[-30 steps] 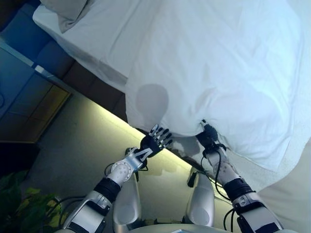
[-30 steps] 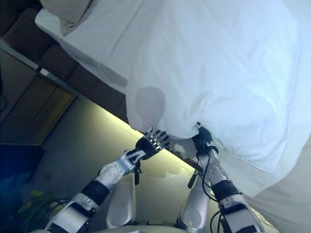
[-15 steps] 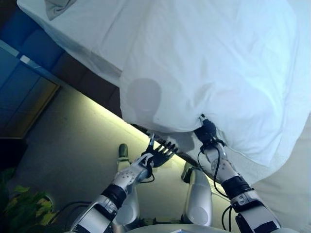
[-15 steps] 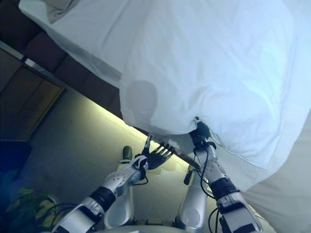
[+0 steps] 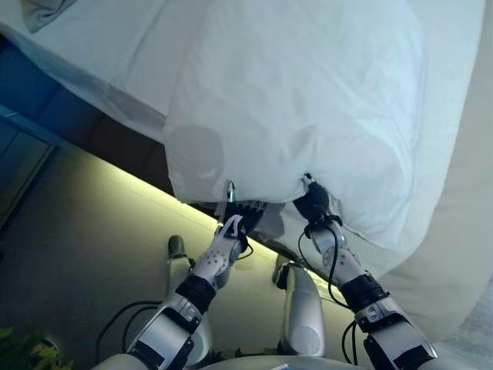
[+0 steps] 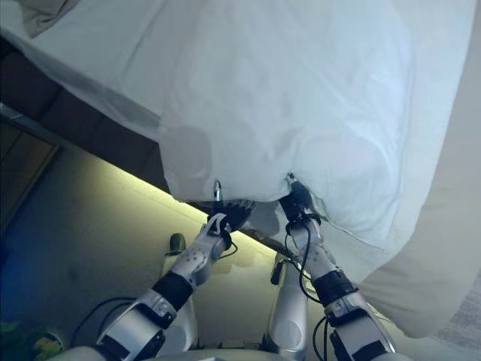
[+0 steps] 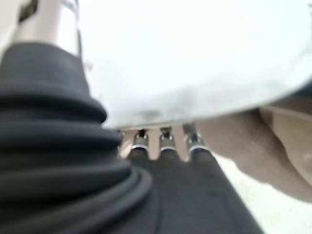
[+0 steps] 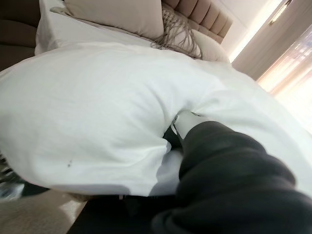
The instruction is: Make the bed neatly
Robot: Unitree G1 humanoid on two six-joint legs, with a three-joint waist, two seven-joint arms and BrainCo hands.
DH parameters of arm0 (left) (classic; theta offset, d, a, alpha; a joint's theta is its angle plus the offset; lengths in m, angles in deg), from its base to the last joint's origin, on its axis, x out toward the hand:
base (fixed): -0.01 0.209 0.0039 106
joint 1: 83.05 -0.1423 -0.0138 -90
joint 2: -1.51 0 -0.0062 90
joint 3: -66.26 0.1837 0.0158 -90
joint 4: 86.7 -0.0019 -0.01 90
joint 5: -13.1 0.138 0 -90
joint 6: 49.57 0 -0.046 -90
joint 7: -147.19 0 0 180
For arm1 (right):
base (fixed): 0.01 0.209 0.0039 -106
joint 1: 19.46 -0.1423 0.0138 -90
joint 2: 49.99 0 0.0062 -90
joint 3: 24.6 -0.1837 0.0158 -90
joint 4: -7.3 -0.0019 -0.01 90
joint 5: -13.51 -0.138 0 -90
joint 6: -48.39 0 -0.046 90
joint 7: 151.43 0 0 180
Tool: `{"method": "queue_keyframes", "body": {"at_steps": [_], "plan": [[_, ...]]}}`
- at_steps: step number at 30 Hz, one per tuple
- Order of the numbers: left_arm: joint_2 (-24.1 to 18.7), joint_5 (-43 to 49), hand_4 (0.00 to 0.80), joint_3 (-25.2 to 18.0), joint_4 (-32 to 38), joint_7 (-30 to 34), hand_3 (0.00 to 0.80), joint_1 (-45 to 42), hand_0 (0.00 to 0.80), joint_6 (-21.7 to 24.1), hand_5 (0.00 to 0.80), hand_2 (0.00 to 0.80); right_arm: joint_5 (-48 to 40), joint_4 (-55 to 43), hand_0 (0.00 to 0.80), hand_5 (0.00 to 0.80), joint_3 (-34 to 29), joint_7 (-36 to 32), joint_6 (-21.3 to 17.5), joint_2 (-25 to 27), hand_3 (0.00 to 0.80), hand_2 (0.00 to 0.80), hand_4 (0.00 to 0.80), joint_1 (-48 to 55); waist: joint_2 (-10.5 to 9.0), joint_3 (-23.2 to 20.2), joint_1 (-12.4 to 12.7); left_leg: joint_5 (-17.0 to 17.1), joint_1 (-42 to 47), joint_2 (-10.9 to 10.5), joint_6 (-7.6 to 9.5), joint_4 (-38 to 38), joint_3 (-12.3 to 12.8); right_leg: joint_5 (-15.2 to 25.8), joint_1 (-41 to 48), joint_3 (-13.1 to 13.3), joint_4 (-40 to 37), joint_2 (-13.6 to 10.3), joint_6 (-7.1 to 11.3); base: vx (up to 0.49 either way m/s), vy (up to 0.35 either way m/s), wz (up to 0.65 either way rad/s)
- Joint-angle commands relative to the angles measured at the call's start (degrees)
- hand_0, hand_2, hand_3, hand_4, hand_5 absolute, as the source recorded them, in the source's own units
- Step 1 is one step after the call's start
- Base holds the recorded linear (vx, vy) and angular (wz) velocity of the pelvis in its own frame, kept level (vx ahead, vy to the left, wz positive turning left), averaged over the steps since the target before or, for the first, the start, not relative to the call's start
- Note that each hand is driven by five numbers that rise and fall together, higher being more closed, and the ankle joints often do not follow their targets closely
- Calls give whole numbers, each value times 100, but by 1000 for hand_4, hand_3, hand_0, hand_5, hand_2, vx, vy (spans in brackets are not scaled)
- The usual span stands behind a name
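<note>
A white duvet [image 5: 308, 92] covers the bed and hangs over its near edge. My right hand [image 5: 312, 205] sits at the hem, and the cloth puckers and gathers around it. In the right wrist view the duvet [image 8: 97, 112] folds over the right hand [image 8: 219, 165], hiding most of its fingers. My left hand [image 5: 237, 218] is just to the left at the same hem. Its fingers [image 6: 240, 204] reach straight under the edge, and its thumb stands against the front of the cloth. In the left wrist view the fingers [image 7: 165, 141] run beneath the white cloth [image 7: 195, 53].
A beige pillow [image 8: 117, 17], a fringed cushion [image 8: 181, 39] and a tufted headboard [image 8: 207, 17] lie at the bed's far end. The dark bed base [image 5: 115, 142] has a lit strip along the floor. A plant [image 5: 23, 358] stands at lower left.
My left hand has moved down and across at the duvet's edge, and its fingers have slid under it. The right hand stays at the hem. The camera view has shifted.
</note>
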Motion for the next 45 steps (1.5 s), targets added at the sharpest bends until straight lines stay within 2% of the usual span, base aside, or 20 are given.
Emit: {"method": "queue_keyframes", "body": {"at_steps": [1,6,11,17,18,19,22,26,31,39,41,42,43,45], "plan": [[328,-139,0,-61,39,284,0,313,0,45,0,0,264,-743,800,800,-11,-63,-29,119,800,800,800,-269,-37,-318,0,414,-160,293,-110,-67,-265,1406,-194,328,-796,-350,289,-16,75,-13],[336,-139,0,-90,31,231,0,424,0,90,0,0,261,-894,800,800,-1,23,74,166,800,800,800,-302,-54,-325,-51,436,-148,331,-142,-59,-212,1414,-192,370,-804,-334,280,-4,27,-5],[304,-139,0,-320,-52,646,0,586,0,6,0,0,307,-929,800,800,80,96,221,167,800,800,800,-341,-60,-375,-127,478,-48,418,-153,-129,-96,1395,-178,425,-812,-318,277,6,48,-8],[35,-139,0,-452,-2,840,0,887,0,91,0,0,254,-738,800,800,150,-19,254,144,800,800,800,-277,-19,-412,-175,492,44,429,-157,-137,-34,1382,-126,449,-788,-346,259,8,51,-4],[-33,-139,502,-478,-46,905,502,946,502,85,502,502,234,-663,800,800,134,-59,274,104,800,800,800,-243,-4,-419,-175,512,86,426,-156,-171,-26,1379,-96,443,-786,-358,255,22,47,-5],[-78,-139,800,-480,-68,924,800,970,800,79,800,800,218,-637,800,800,127,-67,292,83,800,800,800,-222,8,-419,-174,529,111,416,-153,-197,-23,1375,-87,446,-776,-370,256,19,50,-5],[-224,-139,800,-469,-138,881,800,1027,800,-83,800,800,203,-555,800,800,112,-14,302,27,800,800,800,-143,77,-427,-162,606,195,347,-136,-347,3,1364,-54,444,-782,-420,258,8,91,-3],[-241,320,800,-516,-120,884,800,870,800,-330,800,800,134,-419,800,800,25,27,225,-16,800,800,800,138,202,-401,-99,697,259,247,-107,-528,-15,1363,19,385,-804,-499,261,-5,68,5],[-357,996,800,-616,96,955,800,612,800,-566,800,800,95,-151,800,800,-91,-82,103,-58,800,800,800,445,255,-341,-12,700,187,214,-100,-526,-79,1361,26,317,-803,-527,269,-30,5,5],[-554,1527,800,-654,471,817,800,371,800,-852,800,800,-225,690,800,800,-253,-578,-204,-69,800,800,800,714,349,-272,102,701,142,203,-112,-559,-116,1414,85,231,-910,-568,293,-27,-6,1],[-628,1839,800,-650,594,750,800,312,800,-1032,800,800,-360,1440,800,800,-395,-793,-187,-54,800,800,800,693,430,-230,169,706,130,161,-110,-585,-151,1420,93,213,-929,-594,297,-46,7,1],[-651,1890,800,-642,658,711,800,278,800,-1093,800,800,-654,1805,458,458,-494,-1095,-87,-33,458,458,458,682,479,-214,200,707,121,150,-109,-592,-167,1418,89,200,-934,-604,297,-47,19,0],[-663,1975,800,-681,733,691,800,220,800,-1182,800,800,-961,2263,0,0,-651,-1470,28,8,0,0,0,678,533,-203,237,694,111,137,-110,-594,-182,1400,89,184,-938,-619,297,-43,20,1],[-712,2129,800,-725,767,749,800,148,800,-1255,800,800,-1595,3091,0,0,-978,-2252,356,128,0,0,0,600,652,-170,295,677,124,108,-100,-631,-192,1371,88,160,-934,-656,297,-53,27,4]]}}
